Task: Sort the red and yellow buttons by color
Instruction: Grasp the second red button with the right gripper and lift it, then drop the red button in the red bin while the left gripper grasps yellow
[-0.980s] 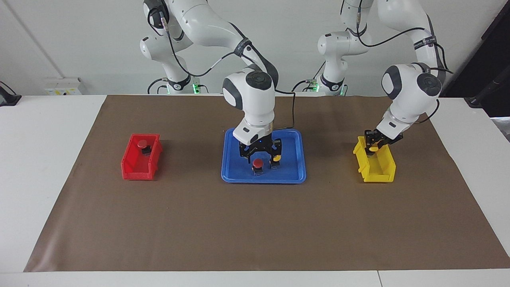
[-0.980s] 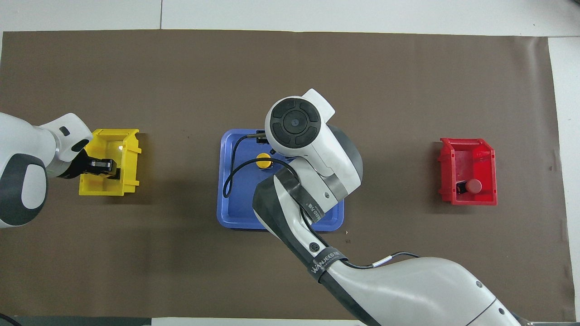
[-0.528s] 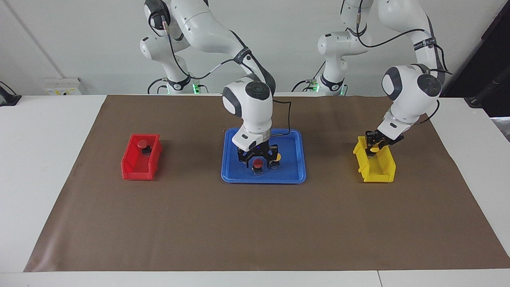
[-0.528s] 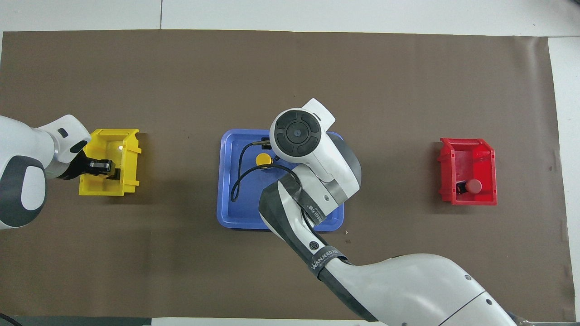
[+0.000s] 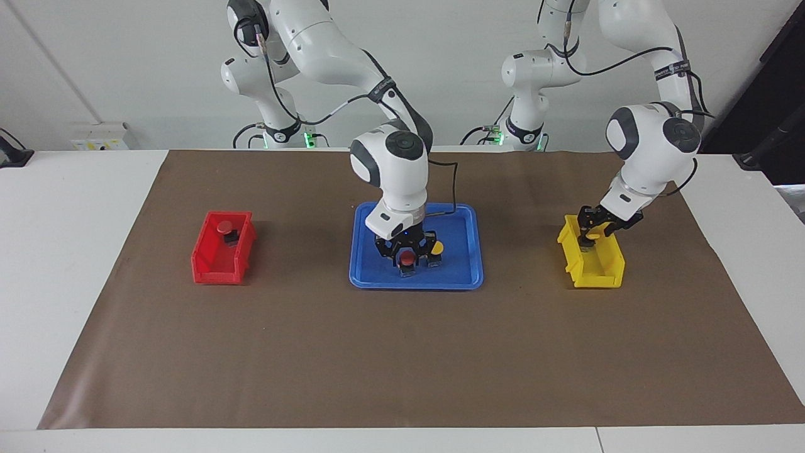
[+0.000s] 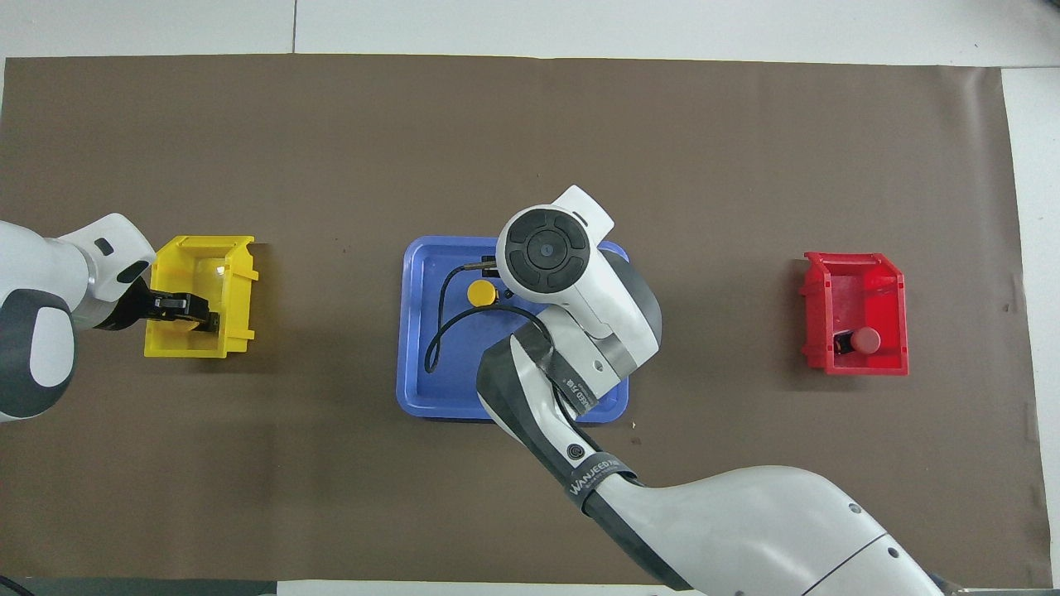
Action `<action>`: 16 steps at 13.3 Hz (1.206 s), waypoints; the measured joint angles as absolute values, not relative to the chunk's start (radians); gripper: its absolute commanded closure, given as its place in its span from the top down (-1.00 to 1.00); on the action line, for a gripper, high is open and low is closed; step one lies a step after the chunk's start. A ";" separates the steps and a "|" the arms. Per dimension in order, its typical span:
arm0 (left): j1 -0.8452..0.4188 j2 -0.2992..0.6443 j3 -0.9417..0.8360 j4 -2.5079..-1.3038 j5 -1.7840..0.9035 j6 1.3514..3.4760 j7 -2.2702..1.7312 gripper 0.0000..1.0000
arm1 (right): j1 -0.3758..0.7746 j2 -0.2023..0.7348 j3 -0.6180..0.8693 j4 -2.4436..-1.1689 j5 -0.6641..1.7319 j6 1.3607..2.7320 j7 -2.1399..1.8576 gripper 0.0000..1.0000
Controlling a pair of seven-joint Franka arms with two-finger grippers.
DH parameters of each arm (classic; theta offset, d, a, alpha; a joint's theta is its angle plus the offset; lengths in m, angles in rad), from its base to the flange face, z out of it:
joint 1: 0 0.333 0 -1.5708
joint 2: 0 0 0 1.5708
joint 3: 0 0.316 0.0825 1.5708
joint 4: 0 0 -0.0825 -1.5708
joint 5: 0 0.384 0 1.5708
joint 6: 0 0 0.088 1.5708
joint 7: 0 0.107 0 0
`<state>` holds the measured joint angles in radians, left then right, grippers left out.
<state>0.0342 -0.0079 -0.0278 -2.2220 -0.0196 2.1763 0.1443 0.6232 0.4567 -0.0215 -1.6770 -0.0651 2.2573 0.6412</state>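
Lowered since a second ago: right gripper (image 5: 407, 254), now down over the blue tray (image 5: 371, 267), fingers spread to either side of the red button (image 5: 408, 260) and not yet closed on it. Red cap between the two fingers, black base on the tray floor, at the tray's edge farther from the robots. Hidden in the overhead view under the right arm's wrist. Beside it on the tray, toward the left arm's end of the table: a yellow button (image 5: 436, 250), free of the gripper, just next to one finger; seen from above as a yellow cap (image 6: 481, 292) clear of the arm. Shifted only slightly meanwhile: left gripper (image 5: 590, 234), over the yellow bin (image 5: 594, 270), well apart from the tray toward the left arm's end of the table. Opening around a second yellow button (image 5: 589, 236), cap showing between the fingers, at the bin's end nearer to the robots, at about rim height; cannot tell whether it touches the bin floor. From above, same gripper (image 6: 195, 308) reaching in over the yellow bin's wall (image 6: 240, 298). Unchanged: red bin (image 5: 210, 267), well apart from the tray toward the right arm's end of the table, with another red button (image 5: 224, 229) lying inside at its end nearer to the robots, cap and dark base both visible from above (image 6: 865, 338). All on a brown mat (image 5: 402, 352).
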 measured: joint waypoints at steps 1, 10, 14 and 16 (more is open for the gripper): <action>0.034 -0.008 -0.028 -2.217 -0.020 2.176 0.144 0.41 | 0.624 0.456 -0.021 -1.677 -0.065 2.257 0.641 -0.71; -0.190 -0.034 -0.085 -1.923 -0.023 1.899 -0.326 1.00 | 0.283 0.197 -0.039 -1.584 -0.064 1.807 0.169 -0.71; -0.490 0.046 -0.098 -1.963 -0.023 2.060 -0.641 1.00 | 0.016 0.077 -0.040 -1.749 -0.026 1.830 -0.194 -0.71; -0.561 0.126 -0.098 -1.965 -0.023 2.168 -0.730 1.00 | -0.037 0.063 -0.040 -1.846 -0.022 1.954 -0.251 -0.71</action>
<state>-0.5610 0.1256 -0.0983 -1.9653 -0.0232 2.1678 -0.7299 -0.0368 0.0630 -0.0396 -1.8465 -0.0223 1.9537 -0.2507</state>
